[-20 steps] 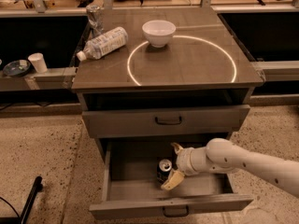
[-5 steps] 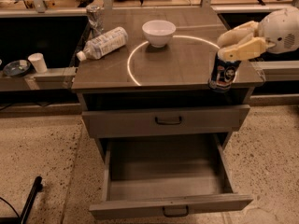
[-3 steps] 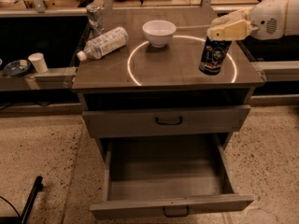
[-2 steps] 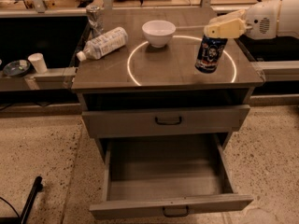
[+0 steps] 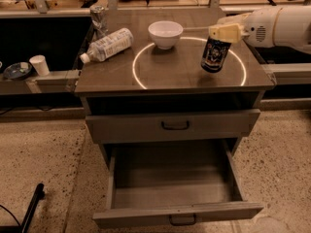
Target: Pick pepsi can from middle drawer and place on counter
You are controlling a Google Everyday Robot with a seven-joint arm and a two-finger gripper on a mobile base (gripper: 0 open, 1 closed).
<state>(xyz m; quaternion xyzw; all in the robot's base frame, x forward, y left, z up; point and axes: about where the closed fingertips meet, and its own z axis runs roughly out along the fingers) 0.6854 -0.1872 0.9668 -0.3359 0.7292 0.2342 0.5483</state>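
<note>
Camera view, gripper: the gripper (image 5: 224, 33) was over the counter (image 5: 170, 74) toward 3 o'clock, its arm running off the frame at 2 o'clock. Its pale fingers were pinched on the top of the pepsi can (image 5: 215, 55).
Camera view, can's place: inside the bright ring (image 5: 137, 75), near its 3 o'clock edge. It was well apart from the white bowl (image 5: 165, 34) at 12 o'clock and the lying water bottle (image 5: 107, 44) at 10 o'clock.
Camera view, contact: the can leaned a little, base toward 7 o'clock. Its base was still a little clear of the top.
Camera view, middle drawer: the middle drawer (image 5: 177, 212) stood pulled out at 6 o'clock with nothing visible in its tray. The drawer front above (image 5: 175, 125) was closed.
Step in hand: setting the can down, by my reading.
Doing it well: bring the can upright, lower it until the base sits flat, then spread the fingers and lift straight up so that nothing tips it.
Can's look: small and dark navy-black, with pale logo marks on the side and its top hidden under the fingers.
Handling guess: light and rigid, and likely to topple if let go while leaning.
</note>
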